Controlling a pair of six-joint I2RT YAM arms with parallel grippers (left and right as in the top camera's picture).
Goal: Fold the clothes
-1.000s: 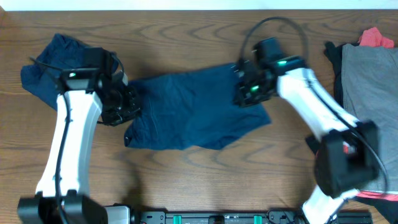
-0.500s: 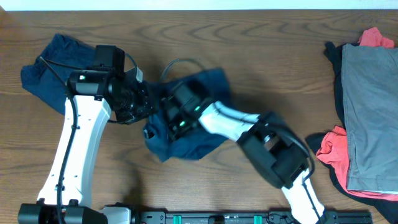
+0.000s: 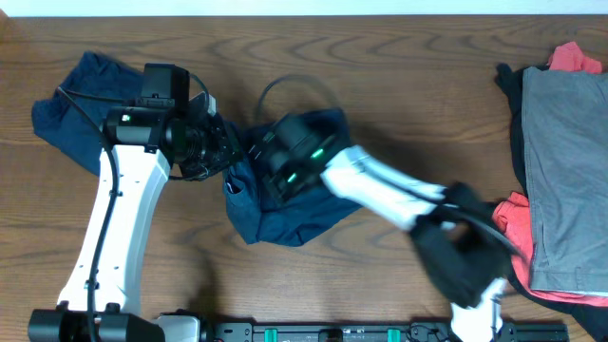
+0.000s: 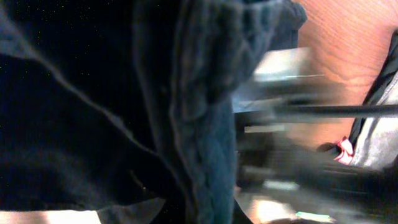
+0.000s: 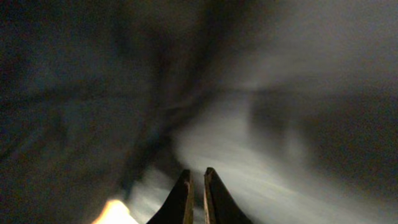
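Note:
Navy blue shorts (image 3: 296, 215) lie bunched and folded over at the table's middle. My left gripper (image 3: 226, 152) is at their upper left edge and looks shut on the fabric. The navy cloth (image 4: 205, 124) fills the left wrist view and hides the fingers. My right gripper (image 3: 269, 161) sits on top of the shorts, close to the left one. Its fingers (image 5: 197, 175) are pressed nearly together over blurred dark cloth (image 5: 93, 93). A second navy piece (image 3: 66, 106) lies crumpled at the far left.
A pile at the right edge holds a grey garment (image 3: 565, 171), red pieces (image 3: 576, 57) (image 3: 508, 223) and black cloth (image 3: 508, 81). The table's front rail (image 3: 332, 332) runs along the near edge.
My right gripper has swept from the shorts' right side across to the left, folding the shorts over into a bunch. The left gripper shifted slightly right and up. The right arm is still swinging.

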